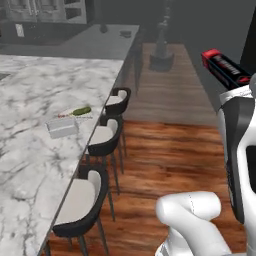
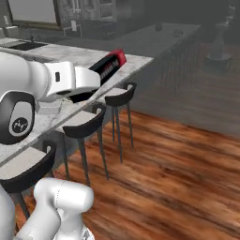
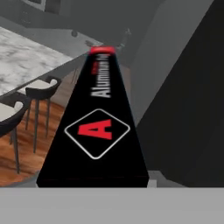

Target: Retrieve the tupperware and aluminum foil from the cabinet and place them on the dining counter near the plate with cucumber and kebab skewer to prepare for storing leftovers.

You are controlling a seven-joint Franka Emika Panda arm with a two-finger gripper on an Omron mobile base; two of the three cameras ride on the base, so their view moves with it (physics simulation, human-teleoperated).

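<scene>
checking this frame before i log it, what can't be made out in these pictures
- Gripper: in the hand view the aluminum foil box covers its fingertips; in the right base view the arm hides where the box is held.
- Plate: in the left base view, too small and pale to tell from the dining counter under the cucumber.
- Kebab skewer: too small there.
- Tupperware: contents too blurred.

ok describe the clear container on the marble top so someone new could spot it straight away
Start at the dining counter, the big white grey-veined marble top with dark stools along its edge. Near that edge lies the tupperware, a small shallow rectangular clear container. It sits just in front of the dark-green cucumber; unlike that, it is pale, boxy and see-through.
</scene>
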